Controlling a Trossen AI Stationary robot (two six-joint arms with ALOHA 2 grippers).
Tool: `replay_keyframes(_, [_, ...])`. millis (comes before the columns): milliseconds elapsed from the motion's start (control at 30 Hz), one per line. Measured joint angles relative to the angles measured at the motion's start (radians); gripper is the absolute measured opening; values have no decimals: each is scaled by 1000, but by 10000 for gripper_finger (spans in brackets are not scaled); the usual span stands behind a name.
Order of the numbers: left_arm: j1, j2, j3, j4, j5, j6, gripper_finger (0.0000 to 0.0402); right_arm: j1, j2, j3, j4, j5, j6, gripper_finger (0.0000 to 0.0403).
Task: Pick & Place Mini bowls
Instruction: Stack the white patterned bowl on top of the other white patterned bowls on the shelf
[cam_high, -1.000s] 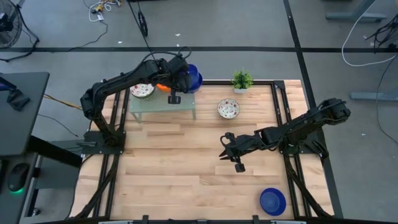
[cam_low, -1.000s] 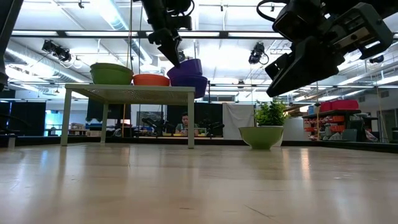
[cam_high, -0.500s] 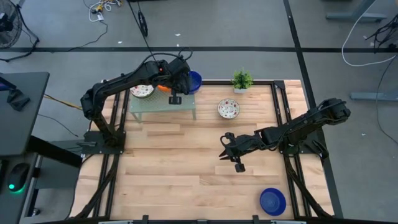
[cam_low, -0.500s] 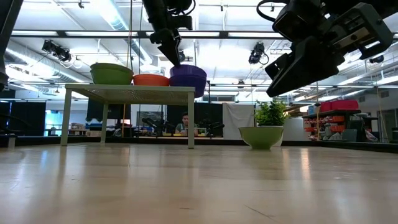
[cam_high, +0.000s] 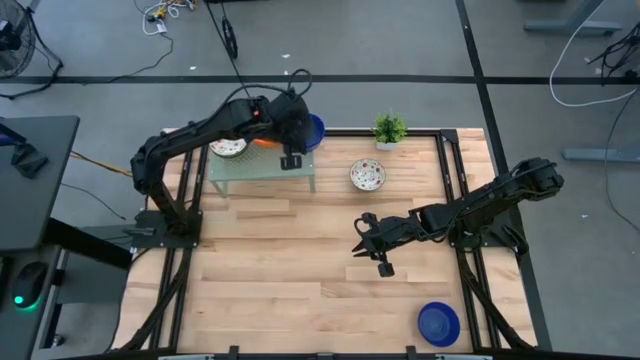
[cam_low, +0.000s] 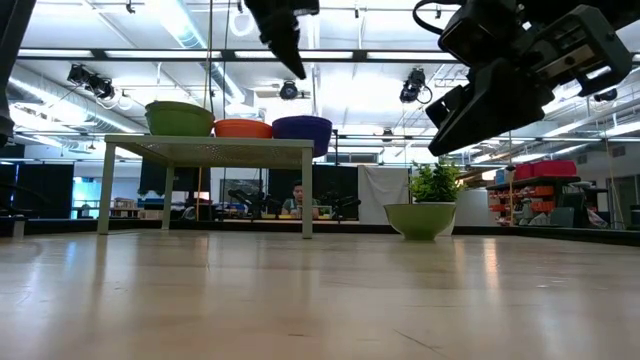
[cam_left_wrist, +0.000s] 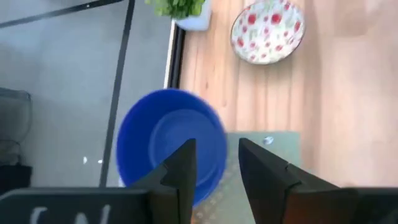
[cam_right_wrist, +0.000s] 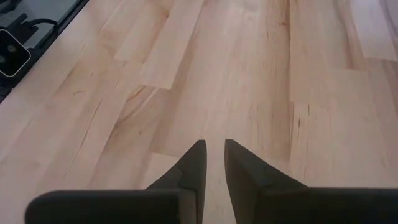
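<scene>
Blue bowl (cam_high: 314, 128) is set upright, mouth up, round w/ no long axis, on small stand (cam_high: 262, 166) at far left of wood counter (cam_high: 300, 260). Left tool (cam_high: 290, 160) is released above it; right tool (cam_high: 380, 262) is seen mid-counter w/ narrow gap, nothing gripped. Large hall is seen behind.

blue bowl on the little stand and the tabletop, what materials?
Blue bowl: probably plastic; solid uniform colour, smooth, soft sheen. Could be glazed ceramic.
Tabletop: light wood planks, visible grain and seams, glossy reflections in the low view, so likely varnished.
</scene>
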Motion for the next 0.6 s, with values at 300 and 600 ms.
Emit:
replay_keyframes(300, [-133,-29,-132,-76,109,-187,49,0,0,-21,20,0,-10,59])
replay_keyframes(600, [-462,-143,-598,477,-20,-407,13,-5,0,-92,123,27,-8,59])
